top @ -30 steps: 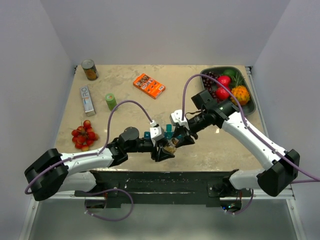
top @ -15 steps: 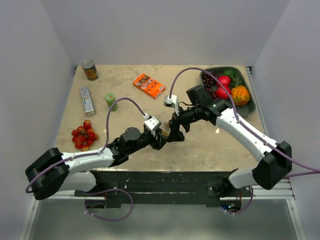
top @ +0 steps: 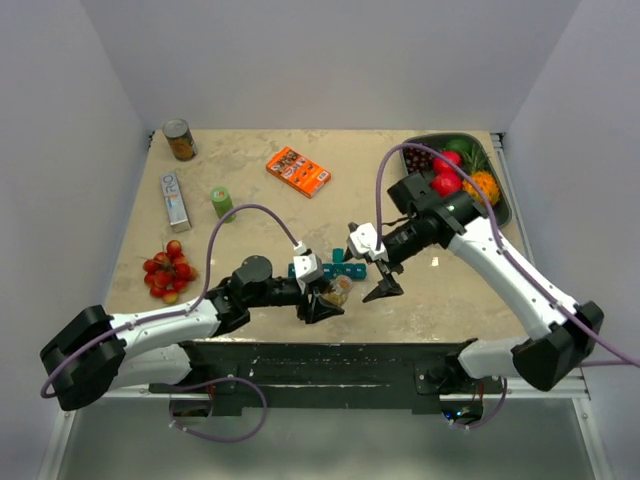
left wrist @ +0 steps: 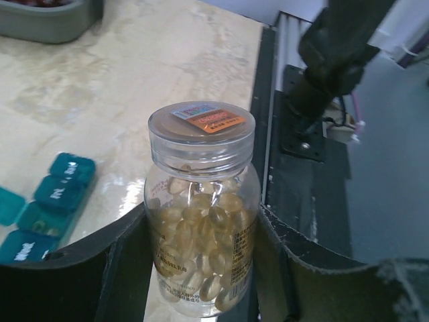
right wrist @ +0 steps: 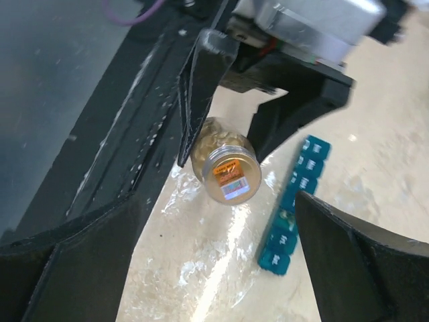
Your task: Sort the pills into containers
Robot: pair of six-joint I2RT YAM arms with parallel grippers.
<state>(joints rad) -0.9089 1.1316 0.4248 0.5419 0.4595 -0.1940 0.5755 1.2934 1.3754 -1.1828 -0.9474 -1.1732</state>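
Note:
A clear bottle (left wrist: 201, 215) full of golden pills (left wrist: 204, 235) stays capped with a clear lid bearing an orange sticker. My left gripper (left wrist: 201, 225) is shut on its body, a finger on either side. In the top view the bottle (top: 337, 291) hangs near the table's front edge in the left gripper (top: 328, 298). My right gripper (top: 386, 285) stands wide open just right of it, holding nothing. The right wrist view faces the bottle's lid (right wrist: 231, 178), with the right gripper (right wrist: 218, 215) apart from it. The teal containers (top: 347, 268) (right wrist: 295, 201) (left wrist: 47, 208) lie on the table beside the bottle.
A grey tray (top: 500, 212) of fruit sits at the back right. An orange box (top: 298, 171), a green cylinder (top: 221, 203), a silver tube box (top: 175, 198), a can (top: 179, 139) and a tomato cluster (top: 167, 272) lie at the back and left. The table's front edge (left wrist: 265, 134) runs right beside the bottle.
My right gripper has opened wide. The left gripper, still holding the bottle, rose briefly and has come back down near the front edge.

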